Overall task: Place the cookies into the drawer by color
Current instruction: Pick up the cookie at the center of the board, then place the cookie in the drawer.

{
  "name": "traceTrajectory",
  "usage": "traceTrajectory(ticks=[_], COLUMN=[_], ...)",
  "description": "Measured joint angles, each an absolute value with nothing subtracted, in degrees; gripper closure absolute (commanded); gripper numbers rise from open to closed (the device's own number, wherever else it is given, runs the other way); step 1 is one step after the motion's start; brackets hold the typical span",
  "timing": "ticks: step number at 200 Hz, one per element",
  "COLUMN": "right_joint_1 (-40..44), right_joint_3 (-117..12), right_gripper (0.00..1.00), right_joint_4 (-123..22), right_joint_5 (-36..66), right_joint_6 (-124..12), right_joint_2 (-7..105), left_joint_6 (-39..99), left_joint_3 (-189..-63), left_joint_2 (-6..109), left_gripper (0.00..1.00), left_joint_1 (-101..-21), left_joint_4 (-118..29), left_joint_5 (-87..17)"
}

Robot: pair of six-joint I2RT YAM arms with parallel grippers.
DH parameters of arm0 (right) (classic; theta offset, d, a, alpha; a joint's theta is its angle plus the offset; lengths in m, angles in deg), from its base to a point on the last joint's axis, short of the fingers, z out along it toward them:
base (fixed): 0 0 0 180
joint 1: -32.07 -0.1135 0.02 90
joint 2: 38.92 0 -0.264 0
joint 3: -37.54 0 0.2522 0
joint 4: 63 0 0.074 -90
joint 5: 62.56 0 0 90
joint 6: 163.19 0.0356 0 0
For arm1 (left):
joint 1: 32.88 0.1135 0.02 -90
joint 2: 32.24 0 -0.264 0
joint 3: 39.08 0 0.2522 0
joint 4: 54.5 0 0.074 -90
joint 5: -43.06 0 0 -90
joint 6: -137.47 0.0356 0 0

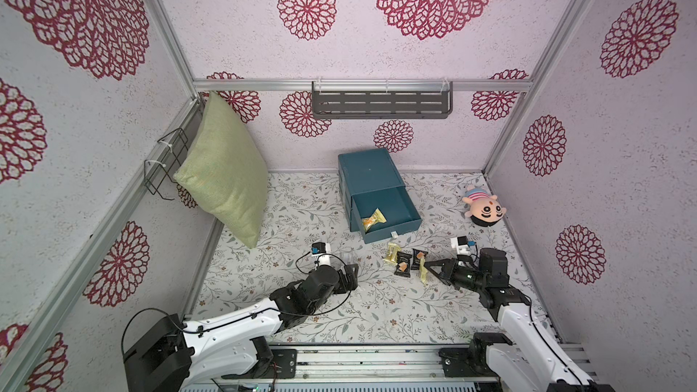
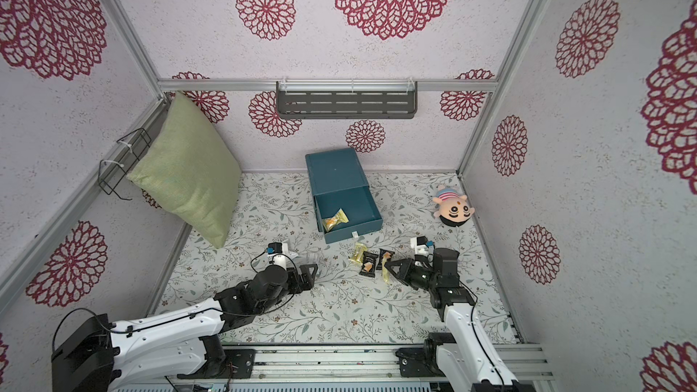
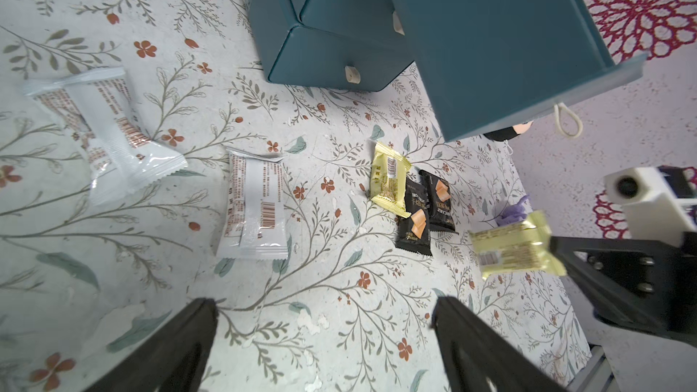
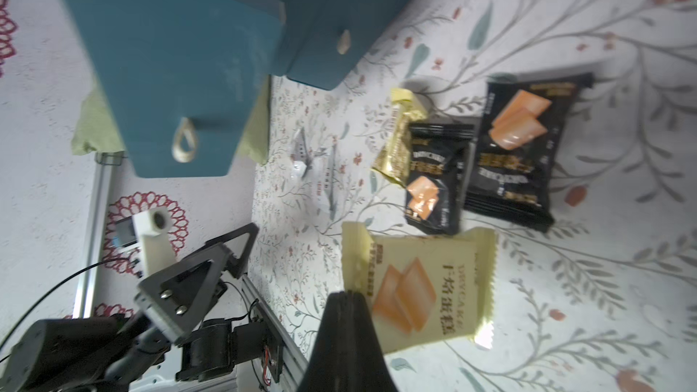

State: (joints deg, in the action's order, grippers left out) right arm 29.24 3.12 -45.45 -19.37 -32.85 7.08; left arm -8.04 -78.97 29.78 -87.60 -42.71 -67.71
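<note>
Over the middle of the floral table cover point(image 1: 377, 314), the right gripper point(image 4: 345, 307) is clamped shut on one crimped end of the held yellow packet point(image 4: 422, 292). The packet's face shows orange cake slices beside a column of Chinese characters ending 蛋糕, and a smaller Latin line reads "DRYCAKE". Level with it, the left gripper point(image 3: 324, 333) stands with jaws wide apart and empty over bare cover. Ahead of the left gripper lie two whitish packets point(image 3: 109, 137) point(image 3: 256, 205), backs up; their red-brown fine print and barcodes are too small to read. Just beyond the right gripper lie two black packets point(image 1: 403, 262) point(image 1: 418, 258), each bearing an orange cake picture and pale lettering that ends in "CAKE" in the left wrist view. A second yellow packet point(image 1: 392, 252), barcode side up, touches the black packet beside it. These three lie between the held packet and the drawer chest point(image 1: 367, 169). The chest's top drawer point(image 1: 392, 230) is pulled out, with a white loop tab point(image 1: 394, 234) on its front, and a third yellow packet point(image 1: 373, 218) rests inside near its left wall. The lower drawers are shut. Farther back, a green cushion point(image 1: 222, 171) leans on the left wall beside a wire rack point(image 1: 166, 162). A plush doll point(image 1: 484, 209) lies by the right wall, and a grey slotted shelf point(image 1: 381, 103) hangs on the rear wall.
</note>
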Motion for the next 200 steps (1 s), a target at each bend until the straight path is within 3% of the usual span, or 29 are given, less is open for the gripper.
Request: traceTrajectory(ticks=[76, 200], right_joint_1=[23.68, 18.22], right_joint_3=[-14.54, -37.62], right_gripper=[1.00, 1.00], right_joint_4=[-41.06, -45.47], right_joint_5=[-20.37, -16.26], right_joint_6=[-26.76, -26.76], right_joint_2=[5.46, 32.48], left_joint_6=[-7.14, -6.96], left_joint_3=[-78.60, -73.40], left_joint_2=[26.87, 26.35], left_gripper=[0.03, 0.03], left_joint_1=[-85.72, -85.59], left_joint_4=[-41.79, -48.46], left_joint_5=[-68.52, -64.04])
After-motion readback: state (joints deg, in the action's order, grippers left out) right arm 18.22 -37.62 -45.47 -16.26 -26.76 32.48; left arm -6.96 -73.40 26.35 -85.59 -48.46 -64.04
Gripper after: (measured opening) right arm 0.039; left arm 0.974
